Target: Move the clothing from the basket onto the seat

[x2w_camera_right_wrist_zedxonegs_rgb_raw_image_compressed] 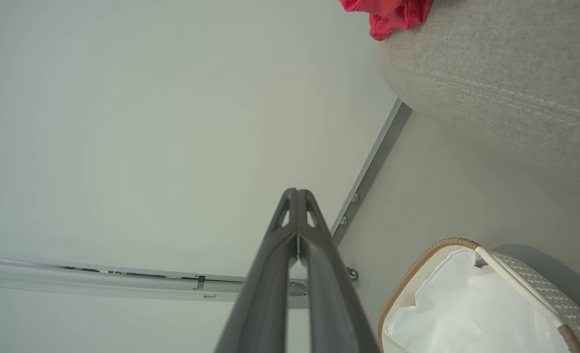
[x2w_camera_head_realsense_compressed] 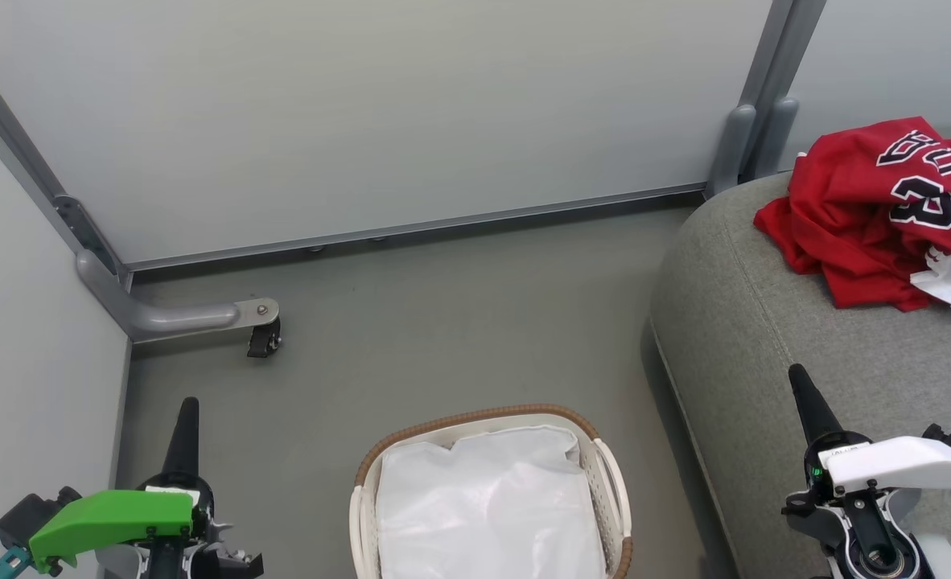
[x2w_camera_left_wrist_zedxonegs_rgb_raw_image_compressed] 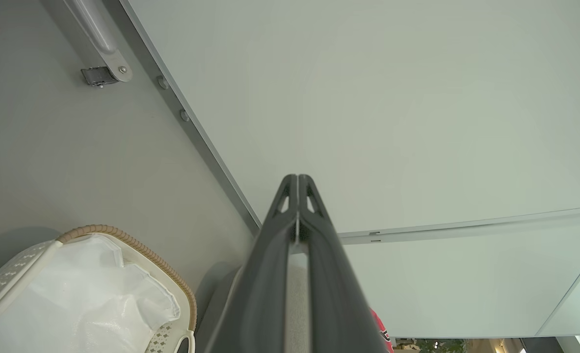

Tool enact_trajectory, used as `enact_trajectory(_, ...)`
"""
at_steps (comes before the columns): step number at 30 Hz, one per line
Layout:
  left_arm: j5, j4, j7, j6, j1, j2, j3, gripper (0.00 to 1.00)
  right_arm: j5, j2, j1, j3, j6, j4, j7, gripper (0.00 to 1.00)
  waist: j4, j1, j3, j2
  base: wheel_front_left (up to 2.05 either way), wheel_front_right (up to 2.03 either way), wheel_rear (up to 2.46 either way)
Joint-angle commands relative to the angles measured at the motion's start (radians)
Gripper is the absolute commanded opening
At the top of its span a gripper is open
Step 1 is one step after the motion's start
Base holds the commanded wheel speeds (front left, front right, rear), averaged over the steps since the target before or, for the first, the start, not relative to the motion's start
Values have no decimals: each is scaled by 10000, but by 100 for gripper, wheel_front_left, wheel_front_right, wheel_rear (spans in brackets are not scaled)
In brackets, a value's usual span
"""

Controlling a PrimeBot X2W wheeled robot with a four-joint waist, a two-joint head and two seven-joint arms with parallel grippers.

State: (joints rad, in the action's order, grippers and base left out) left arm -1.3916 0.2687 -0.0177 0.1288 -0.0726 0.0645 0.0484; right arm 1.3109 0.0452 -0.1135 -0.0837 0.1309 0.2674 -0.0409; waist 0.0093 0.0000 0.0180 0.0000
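Red soft clothing [x2w_camera_head_realsense_compressed: 870, 217], one crumpled heap topped by a black-lettered jersey, lies on the one large grey woven-fabric seat [x2w_camera_head_realsense_compressed: 765, 338], ahead of my right gripper [x2w_camera_head_realsense_compressed: 797, 373] and well apart from my left gripper [x2w_camera_head_realsense_compressed: 190, 404]. One small white perforated basket [x2w_camera_head_realsense_compressed: 475, 414] with a brown woven rim stands between the two. Both grippers are pinched together, empty.

One basket [x2w_camera_head_realsense_compressed: 475, 412] sits at the lower middle of the frame, with one white lining [x2w_camera_head_realsense_compressed: 487, 498] inside it. One seat [x2w_camera_head_realsense_compressed: 765, 338] takes up the right side. At the upper right lies one heap of red clothing [x2w_camera_head_realsense_compressed: 854, 217]. The number of garments in it cannot be told, though one jersey [x2w_camera_head_realsense_compressed: 926, 185] with black lettering lies on top. There are two grippers, the left gripper [x2w_camera_head_realsense_compressed: 190, 402] at lower left and the right gripper [x2w_camera_head_realsense_compressed: 797, 371] at lower right, each with two dark fingers [x2w_camera_left_wrist_zedxonegs_rgb_raw_image_compressed: 265, 284]. One caster wheel [x2w_camera_head_realsense_compressed: 264, 339] stands at the left.
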Motion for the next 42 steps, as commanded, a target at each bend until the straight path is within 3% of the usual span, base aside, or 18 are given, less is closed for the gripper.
enact_trajectory(1,-223,-87,-60,24,-230,77,54,0,245,57,33,-49,-1,-102,-56,0,-3,0,-6,0,0,0,0)
enact_trajectory(42,-2387,-256,-840,33,-403,18,479,0,3036,77,99,-325,0,-251,-765,0,-93,0,-148,0,0,0,0)
